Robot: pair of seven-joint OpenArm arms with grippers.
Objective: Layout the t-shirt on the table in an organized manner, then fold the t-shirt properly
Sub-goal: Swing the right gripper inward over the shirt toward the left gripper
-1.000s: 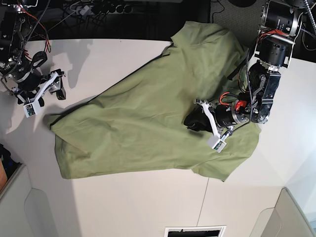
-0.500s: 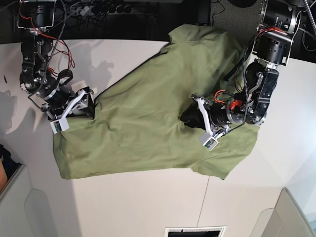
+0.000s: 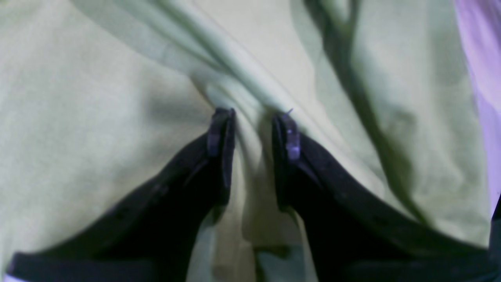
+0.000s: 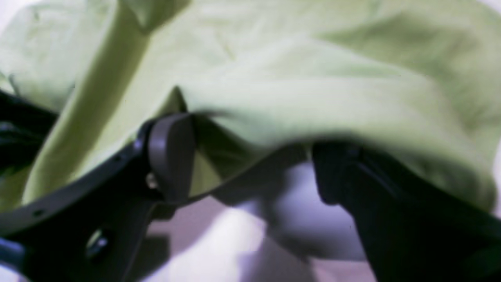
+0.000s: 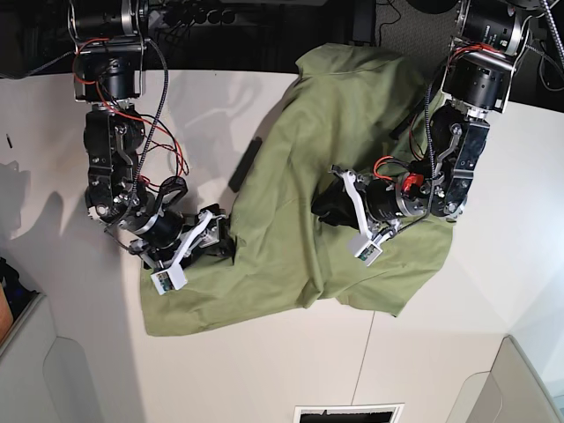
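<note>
The olive-green t-shirt [image 5: 291, 176] lies bunched on the white table [image 5: 458, 344], its top part reaching past the far edge. My left gripper [image 5: 328, 207] is at the shirt's middle, its fingers [image 3: 221, 133] shut on a raised ridge of the t-shirt [image 3: 98, 98]. My right gripper [image 5: 216, 238] is at the shirt's left edge. In the right wrist view the right gripper [image 4: 254, 164] stands open, its fingers [image 4: 172, 156] wide apart. The edge of the t-shirt [image 4: 293, 78] is draped over the fingers, with the table [image 4: 235, 243] below.
Beyond the table's far edge is a dark area with cables [image 5: 194, 13]. Grey curved panels sit at the lower left [image 5: 26, 370] and lower right [image 5: 520, 379] corners. A dark slot [image 5: 348, 412] lies at the near edge.
My right arm has swept from the table's far left to the shirt's left edge and pushed that side rightward, bunching the cloth. My left gripper has shifted slightly left, still pinching the cloth.
</note>
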